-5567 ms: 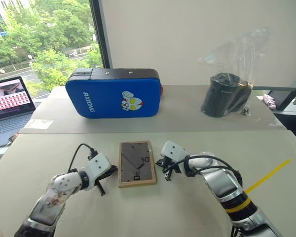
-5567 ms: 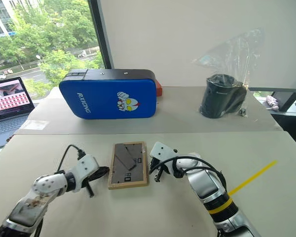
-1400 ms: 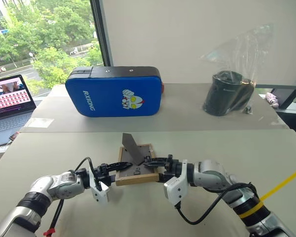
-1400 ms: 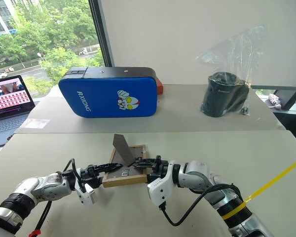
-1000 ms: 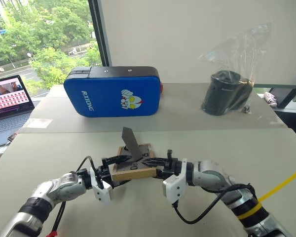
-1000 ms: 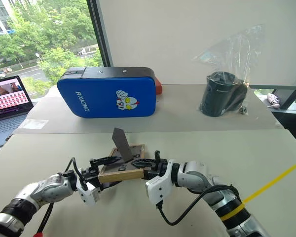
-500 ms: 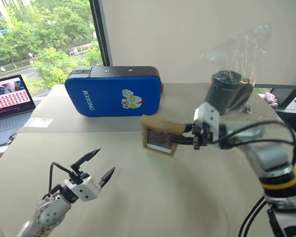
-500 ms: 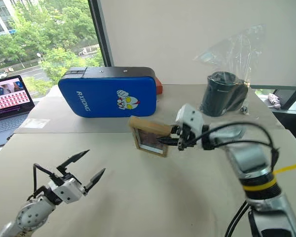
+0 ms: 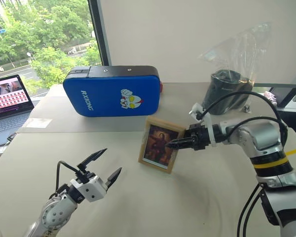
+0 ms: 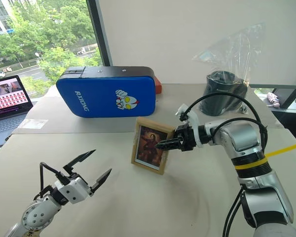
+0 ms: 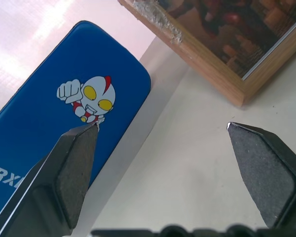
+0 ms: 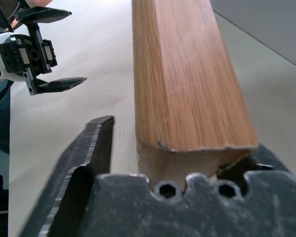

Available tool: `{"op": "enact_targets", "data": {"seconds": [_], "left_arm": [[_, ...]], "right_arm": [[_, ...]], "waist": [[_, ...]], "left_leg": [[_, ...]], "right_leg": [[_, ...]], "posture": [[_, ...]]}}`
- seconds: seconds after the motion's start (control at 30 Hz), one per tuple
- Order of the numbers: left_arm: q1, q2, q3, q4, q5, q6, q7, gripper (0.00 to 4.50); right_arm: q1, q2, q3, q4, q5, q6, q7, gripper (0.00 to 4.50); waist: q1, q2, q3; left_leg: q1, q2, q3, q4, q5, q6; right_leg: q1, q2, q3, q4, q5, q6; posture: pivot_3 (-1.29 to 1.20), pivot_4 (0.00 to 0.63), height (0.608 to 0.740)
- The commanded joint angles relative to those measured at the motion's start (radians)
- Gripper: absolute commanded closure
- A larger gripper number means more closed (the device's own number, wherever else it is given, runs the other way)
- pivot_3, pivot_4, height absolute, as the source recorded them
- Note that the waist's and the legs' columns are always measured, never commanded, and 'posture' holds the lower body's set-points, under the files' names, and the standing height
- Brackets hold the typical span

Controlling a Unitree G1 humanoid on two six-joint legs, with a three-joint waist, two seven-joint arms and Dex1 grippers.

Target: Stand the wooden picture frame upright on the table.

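The wooden picture frame (image 9: pixel 159 148) is standing upright near the middle of the table (image 9: pixel 197 207), its portrait facing the robot, with the big blue pad (image 9: pixel 112 91) lying well behind it. The right gripper (image 9: pixel 180 143) is reaching in from the side, its two fingers straddling the frame's right edge; in the right wrist view one finger (image 12: pixel 81 163) is sitting apart from the wood with a gap showing, so the jaws appear to be spread and letting go rather than clamping, though the other finger is mostly hidden behind the frame and contact there cannot be ruled out. The left gripper (image 9: pixel 99 165) is hovering wide open and empty above the near left part of the table, well apart from the frame. The main work looks nearly done: what is remaining, judging from this, is for the right gripper to be drawing clear without tipping the frame
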Motion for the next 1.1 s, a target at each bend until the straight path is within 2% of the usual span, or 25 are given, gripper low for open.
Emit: {"op": "enact_targets", "data": {"seconds": [0.03, 0.23, 0.37, 0.43, 0.57, 0.6, 0.67, 0.77, 0.9, 0.97, 1.1], "left_arm": [[0.009, -0.005, 0.027, -0.034, -0.018, -0.003, -0.016, 0.0], [0.034, -0.022, 0.027, -0.058, -0.136, 0.065, -0.084, 0.0], [0.077, -0.085, 0.037, -0.134, -0.315, 0.308, -0.11, 0.0], [0.081, -0.125, 0.051, -0.182, -0.392, 0.457, -0.084, 0.0], [0.042, -0.213, 0.108, -0.269, -0.516, 0.716, 0.021, 0.0], [0.024, -0.24, 0.126, -0.287, -0.544, 0.777, 0.06, 0.0], [-0.007, -0.275, 0.14, -0.309, -0.558, 0.845, 0.102, 0.0], [-0.027, -0.295, 0.131, -0.316, -0.55, 0.884, 0.109, 0.0], [-0.046, -0.319, 0.118, -0.293, -0.519, 0.893, 0.121, 0.0], [-0.052, -0.322, 0.095, -0.285, -0.494, 0.88, 0.108, 0.0], [-0.058, -0.338, 0.08, -0.279, -0.469, 0.88, 0.113, 0.0]], "right_arm": [[-0.008, -0.016, -0.072, -0.043, 0.047, 0.024, 0.002, 0.05], [0.104, -0.119, -0.185, -0.162, 0.12, 0.077, 0.0, 0.05], [0.362, -0.206, -0.331, -0.362, 0.166, 0.118, -0.054, 0.05], [0.509, -0.213, -0.368, -0.455, 0.115, 0.101, -0.149, 0.05], [0.646, 0.011, -0.465, -0.574, -0.037, 0.037, -0.533, 0.05], [0.67, 0.106, -0.492, -0.606, -0.089, 0.026, -0.66, 0.05], [0.752, 0.26, -0.476, -0.707, -0.23, -0.09, -0.877, 0.05], [0.86, 0.438, -0.409, -0.787, -0.361, -0.258, -1.06, 0.05], [0.964, 0.572, -0.295, -0.741, -0.471, -0.434, -1.161, 0.05], [0.985, 0.574, -0.243, -0.682, -0.521, -0.505, -1.165, 0.05], [0.982, 0.568, -0.229, -0.637, -0.554, -0.554, -1.163, 0.05]], "waist": [[0.002, 0.0, 0.0], [0.01, 0.0, 0.0], [0.021, -0.001, 0.0], [0.027, -0.001, 0.0], [0.011, -0.004, 0.001], [0.01, -0.004, 0.001], [0.01, -0.004, 0.001], [0.01, -0.004, 0.001], [0.001, -0.004, 0.0], [-0.001, -0.004, 0.0], [0.0, -0.004, 0.0]], "left_leg": [[0.0, 0.0, 0.0, 0.0, 0.0, 0.0], [-0.001, 0.0, 0.0, 0.0, 0.0, 0.0], [-0.001, 0.0, 0.0, 0.001, -0.002, 0.003], [-0.002, 0.0, 0.0, 0.002, -0.003, 0.005], [0.0, 0.0, 0.0, 0.005, -0.003, 0.005], [0.0, 0.0, 0.0, 0.005, -0.003, 0.005], [0.0, 0.0, 0.0, 0.006, -0.001, 0.005], [-0.001, 0.0, 0.0, 0.006, 0.0, 0.003], [-0.001, 0.0, 0.0, 0.004, 0.001, 0.001], [-0.001, 0.0, 0.0, 0.004, 0.001, 0.001], [0.0, 0.0, 0.0, 0.004, 0.001, 0.001]], "right_leg": [[0.0, 0.0, 0.0, 0.0, 0.0, 0.0], [0.0, 0.0, 0.0, -0.001, 0.0, 0.0], [0.001, 0.0, 0.0, -0.002, -0.001, 0.001], [0.001, 0.0, 0.0, -0.002, -0.001, 0.001], [0.002, 0.0, 0.0, 0.001, -0.001, 0.001], [0.003, 0.001, 0.0, 0.001, -0.003, 0.006], [0.003, 0.001, 0.0, 0.001, -0.003, 0.008], [0.002, 0.001, 0.001, 0.001, -0.003, 0.008], [0.002, 0.001, 0.001, -0.001, 0.001, 0.002], [0.002, 0.001, 0.001, -0.001, 0.001, 0.001], [0.002, 0.001, 0.001, -0.001, 0.001, 0.001]], "posture": [[0.0, 0.15, 0.74], [0.0, 0.15, 0.74], [0.0, 0.15, 0.74], [0.0, 0.15, 0.74], [0.0, 0.15, 0.74], [0.0, 0.15, 0.74], [0.0, 0.15, 0.74], [0.0, 0.15, 0.74], [0.0, 0.15, 0.74], [0.0, 0.15, 0.74], [0.0, 0.15, 0.74]]}}
